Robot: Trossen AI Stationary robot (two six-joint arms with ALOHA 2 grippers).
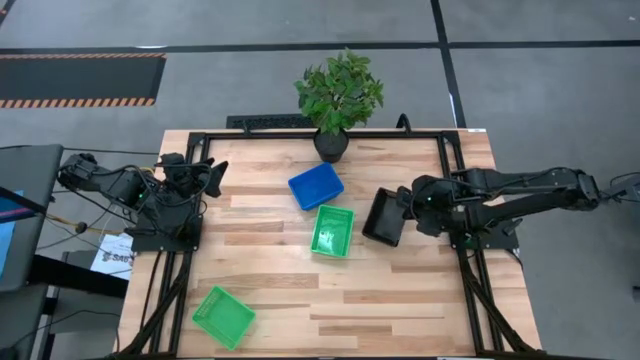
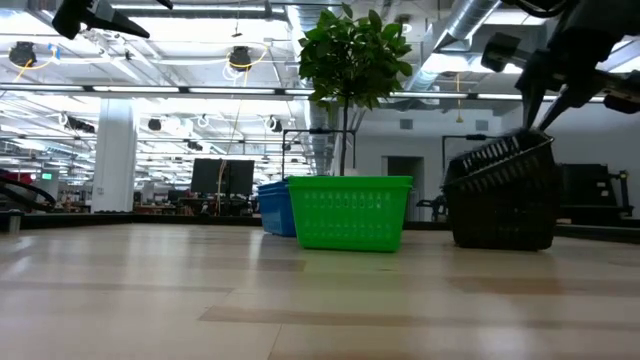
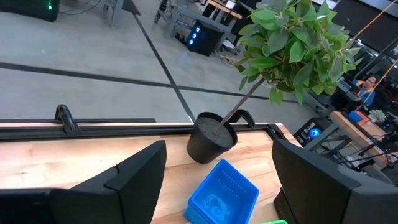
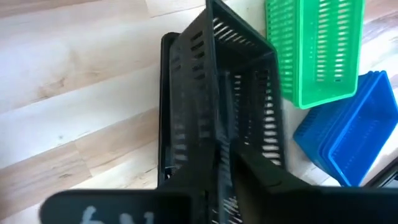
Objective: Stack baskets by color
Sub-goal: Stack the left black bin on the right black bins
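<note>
At the table's right, my right gripper [image 1: 405, 205] is shut on a black basket [image 1: 384, 218], which shows tilted in the low view [image 2: 500, 190]. A second black rim [image 4: 163, 106] lies under it on the table. A blue basket [image 1: 316, 186] and a green basket [image 1: 333, 230] stand mid-table on their bases. Another green basket [image 1: 223, 316] sits near the front left. My left gripper [image 1: 212, 175] hovers open at the table's left, holding nothing. My right gripper holds the black basket by the rim of one wall [image 4: 219, 146], on the side facing the table's right; the wall runs between the two fingers. The fingers slant down from the right. The basket is tilted, held side up, its lower part on the black one beneath.
A potted plant [image 1: 340, 95] stands at the far edge, behind the blue basket. A black frame [image 1: 300, 135] runs around the tabletop. Bare wood lies between the two green baskets and along the near edge.
</note>
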